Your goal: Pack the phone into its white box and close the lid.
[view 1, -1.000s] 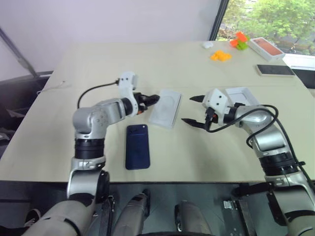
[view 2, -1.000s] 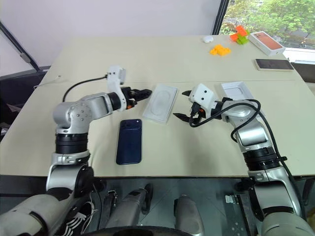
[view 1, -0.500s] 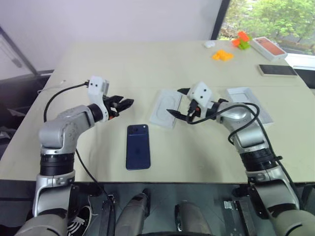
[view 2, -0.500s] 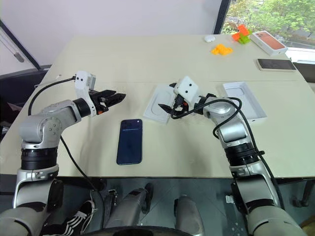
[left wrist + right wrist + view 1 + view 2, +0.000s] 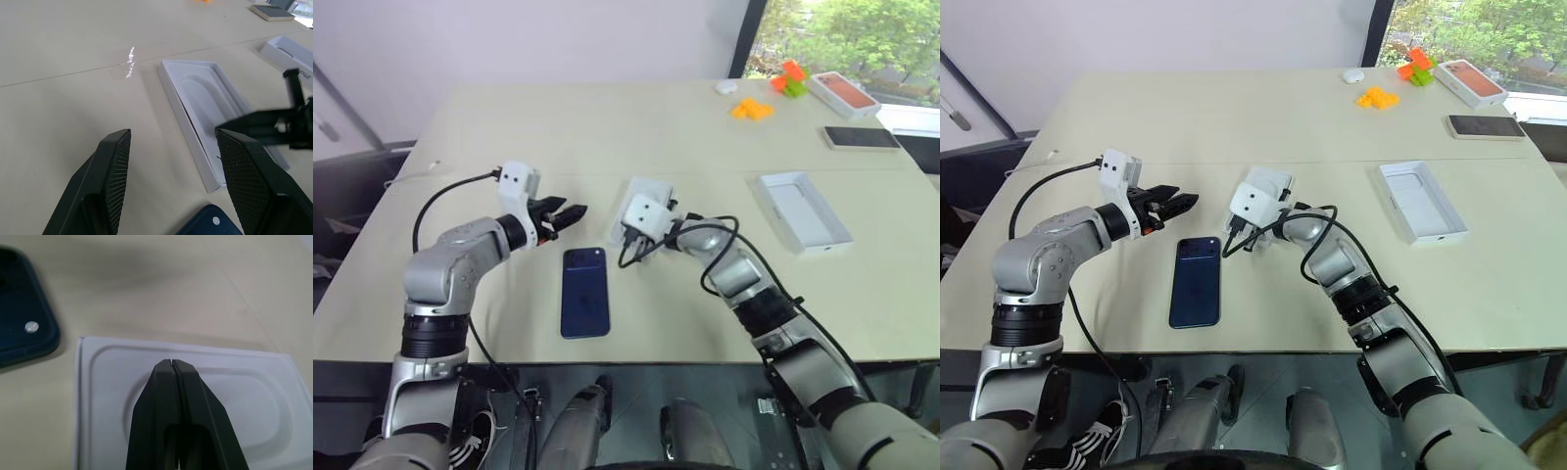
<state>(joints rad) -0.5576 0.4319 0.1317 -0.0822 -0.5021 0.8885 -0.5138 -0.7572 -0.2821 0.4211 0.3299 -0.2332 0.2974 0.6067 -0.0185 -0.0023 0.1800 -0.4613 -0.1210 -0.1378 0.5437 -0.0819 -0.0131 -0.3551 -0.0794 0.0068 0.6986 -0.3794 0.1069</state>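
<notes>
My right gripper [image 5: 172, 363] is clenched empty above the white tray with the oval recess [image 5: 274, 396]

I think I hold it there to push or steady this tray. My left gripper [image 5: 171, 147] stands released, holding nothing, near the same tray. The phone [image 5: 584, 291], dark and glossy, lies flat just beside it. The white box [image 5: 800, 211], shallow with thin rim, waits well apart on my right side, and I cannot tell which piece is the lid

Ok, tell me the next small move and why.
Probably lower the right gripper, fingers shut, onto the recessed white tray to nudge it: it hangs closed over the tray's oval recess, and the phone lies unpacked beside it.
</notes>
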